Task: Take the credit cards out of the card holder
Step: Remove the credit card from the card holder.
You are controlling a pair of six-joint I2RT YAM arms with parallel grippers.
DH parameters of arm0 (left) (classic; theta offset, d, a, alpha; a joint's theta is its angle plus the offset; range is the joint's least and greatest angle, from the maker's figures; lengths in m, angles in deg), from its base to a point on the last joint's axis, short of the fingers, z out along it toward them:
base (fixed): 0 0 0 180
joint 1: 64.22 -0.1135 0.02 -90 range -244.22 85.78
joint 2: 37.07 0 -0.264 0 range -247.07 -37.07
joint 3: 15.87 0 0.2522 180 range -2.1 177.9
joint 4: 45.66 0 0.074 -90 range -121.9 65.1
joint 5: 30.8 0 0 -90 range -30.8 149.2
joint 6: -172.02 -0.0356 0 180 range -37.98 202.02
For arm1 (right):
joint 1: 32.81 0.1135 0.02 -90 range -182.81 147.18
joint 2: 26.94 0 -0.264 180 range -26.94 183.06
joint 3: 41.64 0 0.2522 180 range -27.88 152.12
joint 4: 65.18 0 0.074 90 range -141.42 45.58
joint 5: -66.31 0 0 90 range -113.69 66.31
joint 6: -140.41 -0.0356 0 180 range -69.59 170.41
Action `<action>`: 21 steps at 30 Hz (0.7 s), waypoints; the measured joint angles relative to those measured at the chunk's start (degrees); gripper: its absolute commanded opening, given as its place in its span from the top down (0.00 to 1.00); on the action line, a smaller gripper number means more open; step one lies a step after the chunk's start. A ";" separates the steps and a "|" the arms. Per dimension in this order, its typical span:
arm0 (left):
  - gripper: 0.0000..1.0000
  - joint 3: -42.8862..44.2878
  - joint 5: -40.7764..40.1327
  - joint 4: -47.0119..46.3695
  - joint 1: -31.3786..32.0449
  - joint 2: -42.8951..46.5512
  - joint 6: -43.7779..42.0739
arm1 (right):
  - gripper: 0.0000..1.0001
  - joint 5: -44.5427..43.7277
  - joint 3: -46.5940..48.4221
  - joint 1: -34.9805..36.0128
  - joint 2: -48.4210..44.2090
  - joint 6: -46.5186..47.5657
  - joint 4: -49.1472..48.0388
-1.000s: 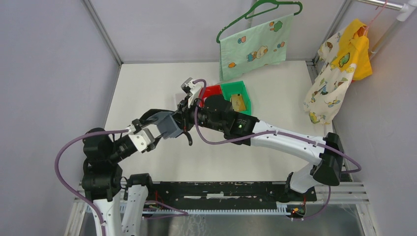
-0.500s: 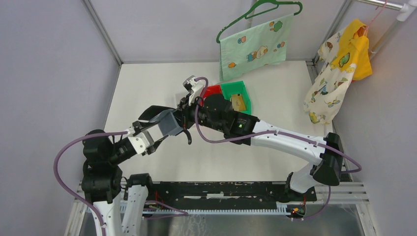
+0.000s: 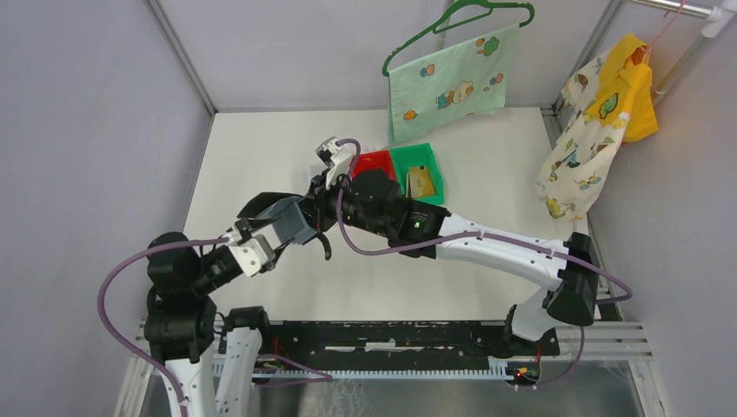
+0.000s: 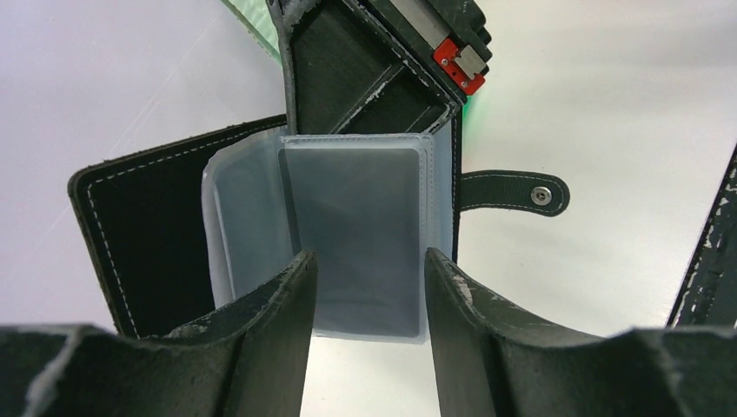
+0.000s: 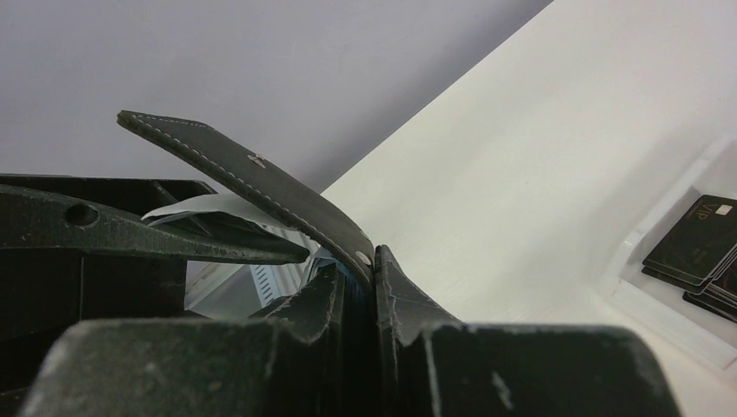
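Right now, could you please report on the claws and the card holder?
Right claw shut on the card holder, holding it open. Left claw open, straddling the clear sleeves. Snap tab off to the side.

Overhead view, two wrist close-ups
The table (image 3: pixel 261 156) is seen from high above its near edge; the card holder (image 4: pixel 148 234) is caught close by both wrist cameras: its open inside from the left, its edge from the right.

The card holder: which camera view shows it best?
Left wrist view: the card holder faces it open, clear sleeves and snap tab plain. Right wrist shows one flap edge-on; top view hides most of it.
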 measured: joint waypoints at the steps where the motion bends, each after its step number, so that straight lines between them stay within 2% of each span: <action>1: 0.45 -0.07 -0.17 -0.04 -0.02 0.00 -0.09 | 1.00 -0.09 0.11 0.09 0.17 -0.17 0.00; 21: 0.48 -0.79 -4.55 -0.61 0.00 0.26 -1.09 | 1.00 -2.64 1.22 0.44 1.31 -1.03 0.04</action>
